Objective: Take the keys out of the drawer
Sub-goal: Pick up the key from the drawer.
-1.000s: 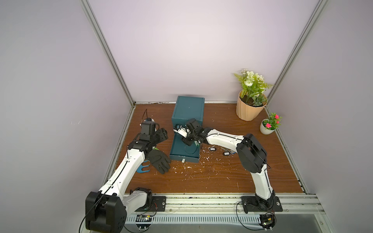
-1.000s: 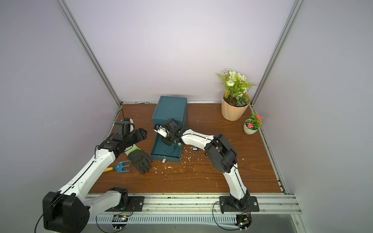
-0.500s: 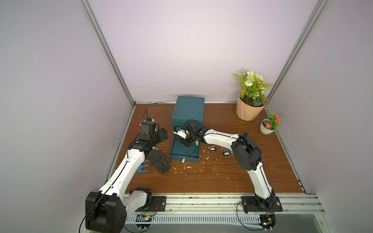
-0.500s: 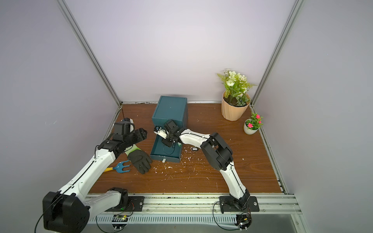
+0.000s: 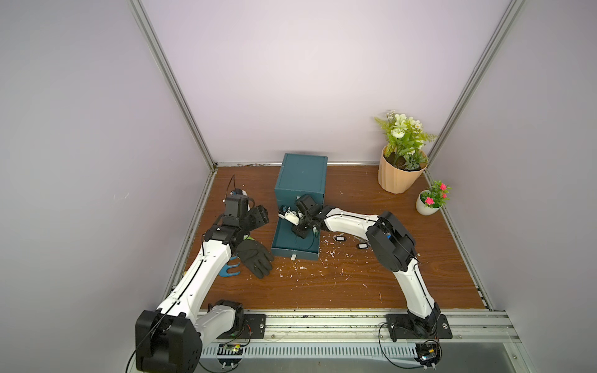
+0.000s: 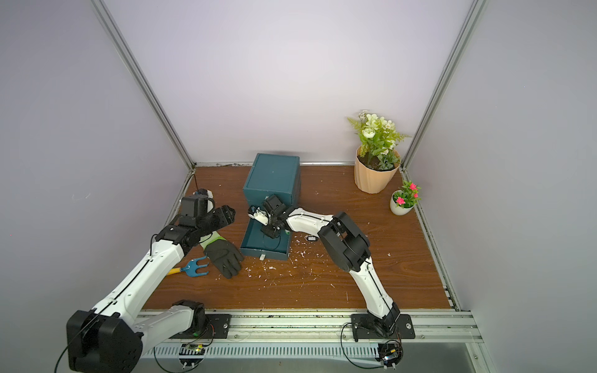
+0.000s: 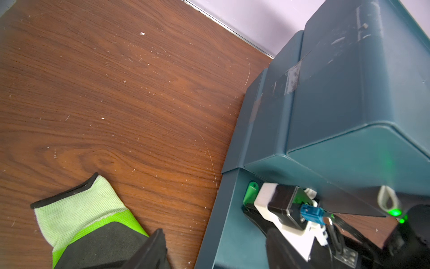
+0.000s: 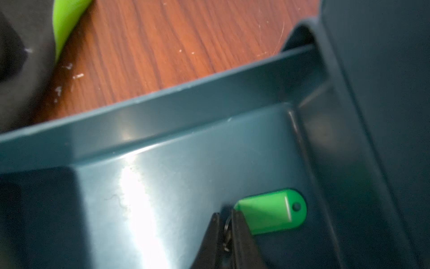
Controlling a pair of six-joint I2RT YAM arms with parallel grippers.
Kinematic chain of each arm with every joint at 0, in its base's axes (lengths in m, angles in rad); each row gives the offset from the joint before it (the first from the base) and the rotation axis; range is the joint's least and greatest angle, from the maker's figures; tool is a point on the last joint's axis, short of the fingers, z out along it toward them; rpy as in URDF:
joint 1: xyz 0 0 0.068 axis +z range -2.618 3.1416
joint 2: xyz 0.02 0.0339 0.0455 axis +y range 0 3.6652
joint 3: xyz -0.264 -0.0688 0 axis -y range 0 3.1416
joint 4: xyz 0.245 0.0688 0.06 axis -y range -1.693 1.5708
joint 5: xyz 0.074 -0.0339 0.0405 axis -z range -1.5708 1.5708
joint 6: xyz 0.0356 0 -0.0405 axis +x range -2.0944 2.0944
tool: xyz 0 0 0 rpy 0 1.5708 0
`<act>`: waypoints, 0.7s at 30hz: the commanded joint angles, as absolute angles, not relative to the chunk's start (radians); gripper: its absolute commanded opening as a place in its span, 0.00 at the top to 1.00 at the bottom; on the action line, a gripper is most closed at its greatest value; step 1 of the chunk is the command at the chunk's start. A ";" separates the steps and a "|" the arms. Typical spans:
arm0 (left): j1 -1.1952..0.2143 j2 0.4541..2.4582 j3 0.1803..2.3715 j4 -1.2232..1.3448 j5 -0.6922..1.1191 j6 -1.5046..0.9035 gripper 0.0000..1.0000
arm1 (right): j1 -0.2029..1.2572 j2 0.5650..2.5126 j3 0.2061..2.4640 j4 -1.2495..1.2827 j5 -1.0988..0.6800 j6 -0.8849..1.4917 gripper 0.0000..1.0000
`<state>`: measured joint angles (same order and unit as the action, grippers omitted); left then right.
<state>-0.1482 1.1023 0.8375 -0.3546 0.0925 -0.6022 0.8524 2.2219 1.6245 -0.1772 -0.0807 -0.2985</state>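
A brown wooden desk point(image 5: 323, 290) between pale lilac walls is carrying a teal cabinet point(image 5: 302, 176), whose drawer point(image 5: 295, 253) is standing pulled out toward the robot.

The right arm is rising from the front rail and bending sharply at the elbow. Its forearm is stretching sideways across the desk to the drawer, with the wrist pitching down inside it. The right end effector point(image 8: 226, 220) is sitting low over the drawer floor. Its two black fingers point(image 8: 242, 233) are pinching together on the dark ring of the green-tagged key point(image 8: 272, 210). The tag is lying flat in the drawer's rear corner, just beside the cabinet body. Two black-tagged keys point(image 5: 340, 238) are lying out on the desk just beside the drawer, near the right elbow.

The left arm is slanting up from the rail along the desk's left edge, with its wrist bending toward the cabinet. The left end effector point(image 5: 260, 215) is hovering with its jaws apart and empty above the cuff of a black-and-green glove point(image 5: 255, 258), clear of the cabinet. A blue hand rake point(image 6: 195, 268) is lying beside the glove, partly under the left arm.

Two potted plants point(image 5: 400, 155) are standing in the far right corner. White flecks point(image 5: 302, 268) are lying scattered in front of the drawer.
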 commanded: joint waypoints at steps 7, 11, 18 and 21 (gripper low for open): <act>-0.135 1.117 0.852 -0.327 0.116 -0.610 0.29 | 0.848 2.129 1.606 -0.172 -0.054 -0.306 0.99; -0.135 1.121 0.860 -0.311 0.118 -0.622 0.30 | 0.849 2.075 1.583 -0.166 -0.052 -0.312 1.00; -0.136 1.123 0.893 -0.273 0.097 -0.601 0.31 | 0.847 1.969 1.555 -0.168 -0.061 -0.306 1.00; -0.141 1.113 0.904 -0.239 0.091 -0.578 0.31 | 0.848 1.931 1.565 -0.188 -0.072 -0.293 1.00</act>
